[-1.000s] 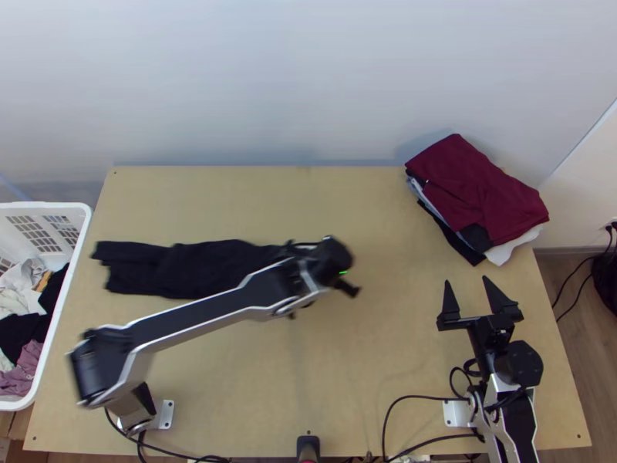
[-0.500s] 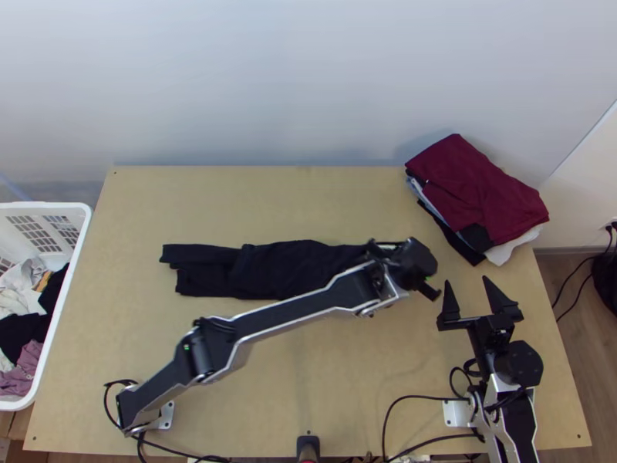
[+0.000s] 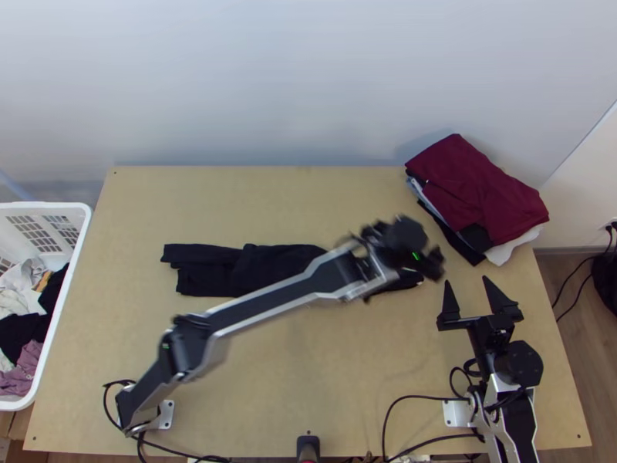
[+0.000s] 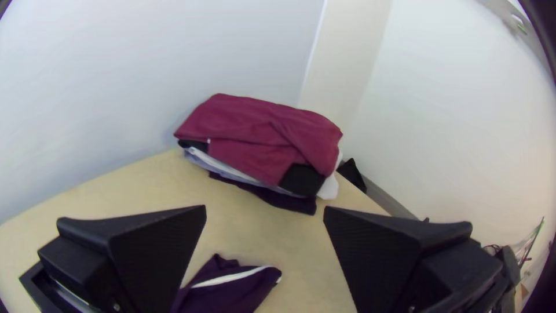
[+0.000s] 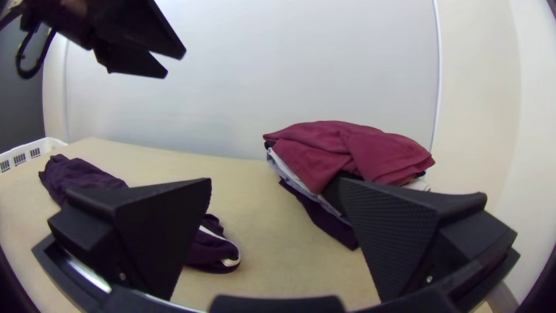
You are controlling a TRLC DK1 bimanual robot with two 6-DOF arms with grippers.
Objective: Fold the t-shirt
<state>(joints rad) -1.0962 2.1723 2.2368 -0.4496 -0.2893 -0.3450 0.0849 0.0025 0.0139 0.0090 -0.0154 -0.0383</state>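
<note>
The black t-shirt (image 3: 208,268) lies on the table as a long narrow folded strip, its middle and right part partly covered by the left arm. Over its right end, raised clear of the cloth, is my left gripper (image 3: 434,266). In the left wrist view this gripper (image 4: 264,211) is open and empty, with the shirt's white-edged end (image 4: 234,290) below. My right gripper (image 3: 466,282) stands open at the table's right side, beyond the shirt's end. The right wrist view shows the gripper (image 5: 276,182) with fingers apart and the shirt's end (image 5: 211,249) behind one finger.
A stack of folded clothes, maroon on top (image 3: 478,189), sits at the table's back right corner. Left of the table stands a white basket (image 3: 81,231) of clothes. Bare wood (image 3: 254,201) lies behind the shirt.
The left gripper first moved right and the shirt slid right with it. Since then the gripper has come off the cloth, and the shirt has stayed in place. The right arm has kept still.
</note>
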